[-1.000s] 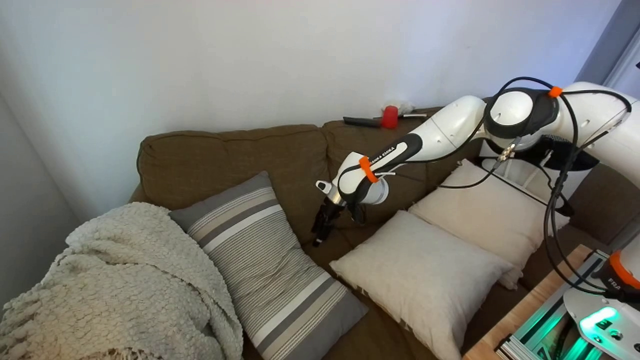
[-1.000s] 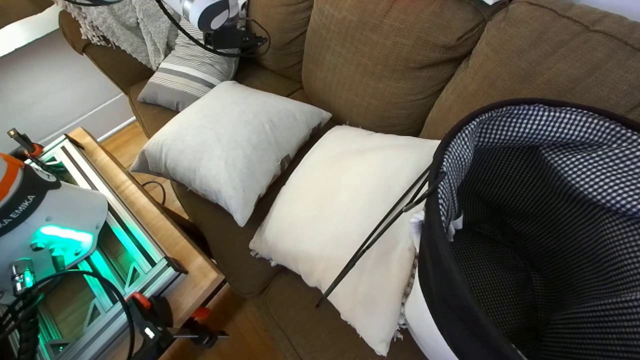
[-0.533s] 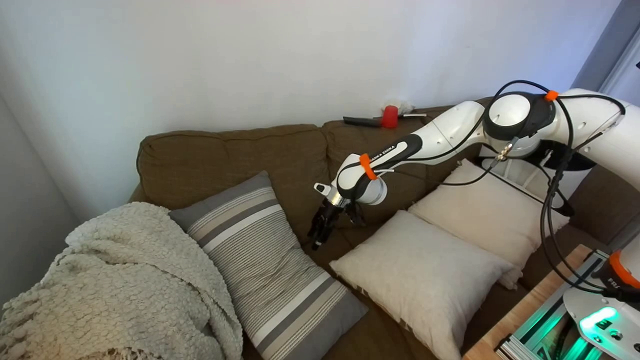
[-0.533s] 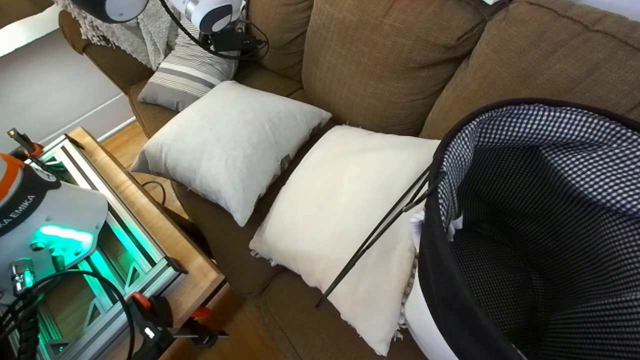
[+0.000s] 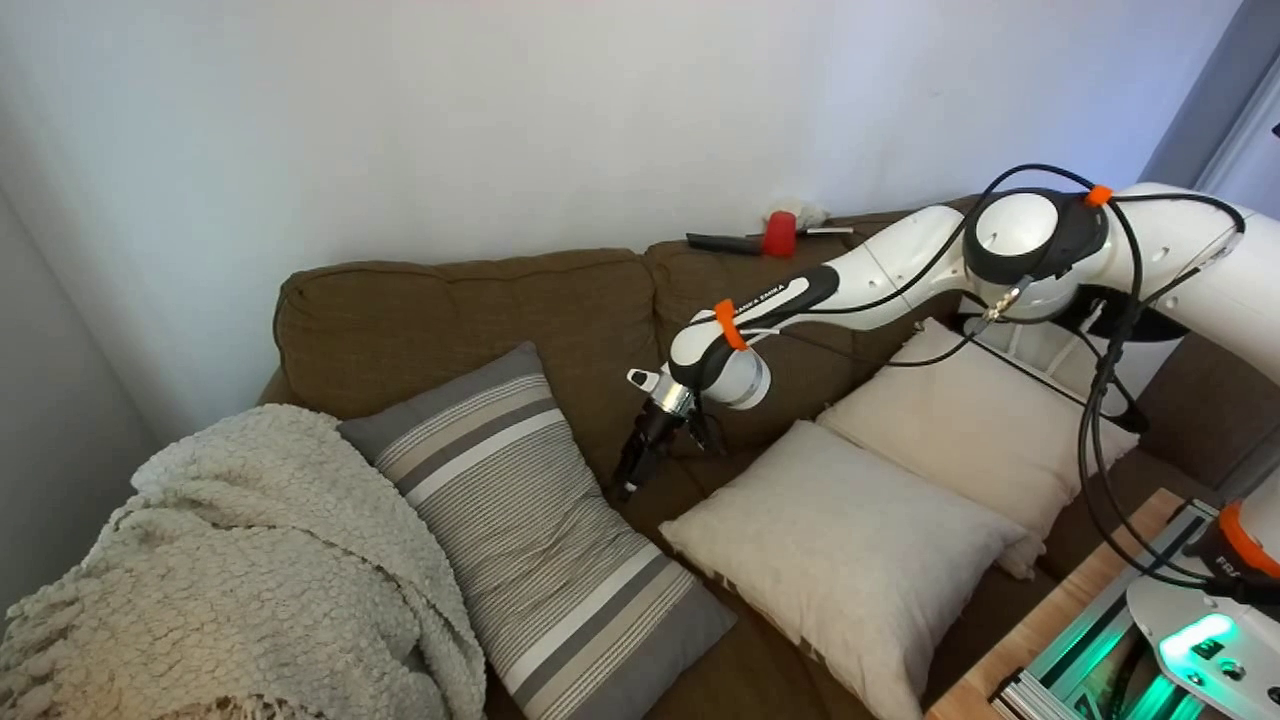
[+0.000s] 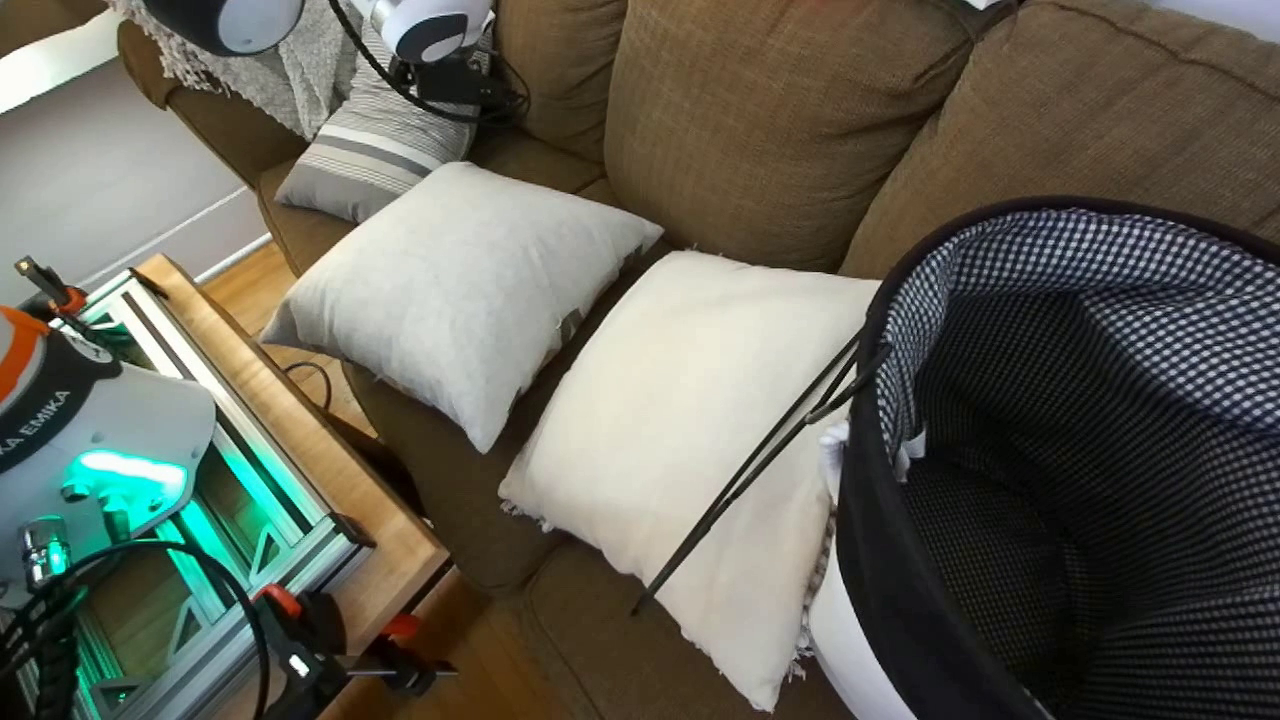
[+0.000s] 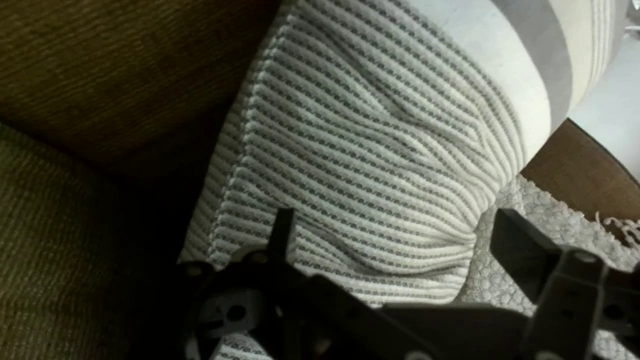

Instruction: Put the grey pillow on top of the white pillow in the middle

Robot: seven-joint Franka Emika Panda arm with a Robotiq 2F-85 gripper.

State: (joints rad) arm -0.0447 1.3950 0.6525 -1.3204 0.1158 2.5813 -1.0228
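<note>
Now gripper (image 7: 394,220) nearer grey pillow (image 5: 540,532), fingers (image 7: 522,252) apart — pillow unmoved

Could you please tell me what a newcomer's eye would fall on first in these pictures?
Most likely the white robot arm, reaching over the brown couch with its open gripper near the striped grey pillow. Next would perhaps come the green light glowing at the arm's base in both exterior views, and the big bin with its checked lining, at the right of an exterior view.
</note>
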